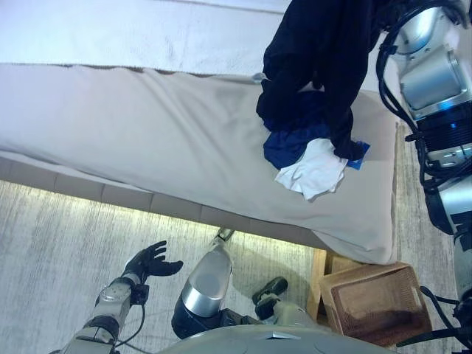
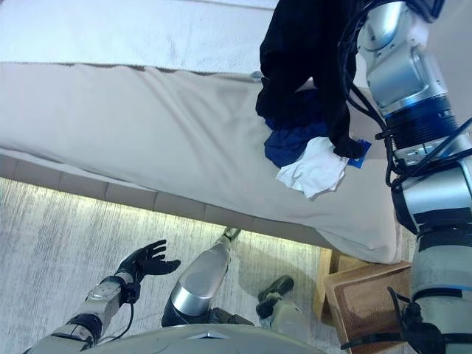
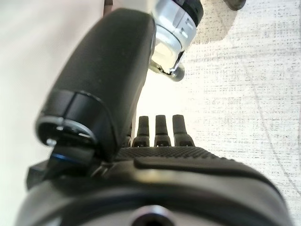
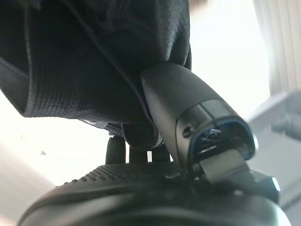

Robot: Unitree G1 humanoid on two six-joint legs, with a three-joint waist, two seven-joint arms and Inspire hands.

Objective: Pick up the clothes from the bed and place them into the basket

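Note:
A black garment (image 1: 317, 51) hangs lifted above the right end of the bed (image 1: 147, 140), its lower folds still trailing onto the sheet. My right hand (image 4: 174, 103) is shut on the black cloth (image 4: 94, 56), thumb and fingers pinching it. Under the hanging garment lie a dark blue cloth (image 1: 291, 144) and a crumpled white cloth (image 1: 313, 169). The brown woven basket (image 1: 369, 274) stands on a wooden stand by the bed's near right corner. My left hand (image 1: 151, 262) hovers low over the floor at lower left, open with straight fingers (image 3: 160, 129), holding nothing.
A beige sheet covers the bed, with a white blanket (image 1: 147, 29) along its far side. A grey rug (image 1: 59, 236) runs along the bed's near edge. A wooden stand sits under the basket, beside the bed.

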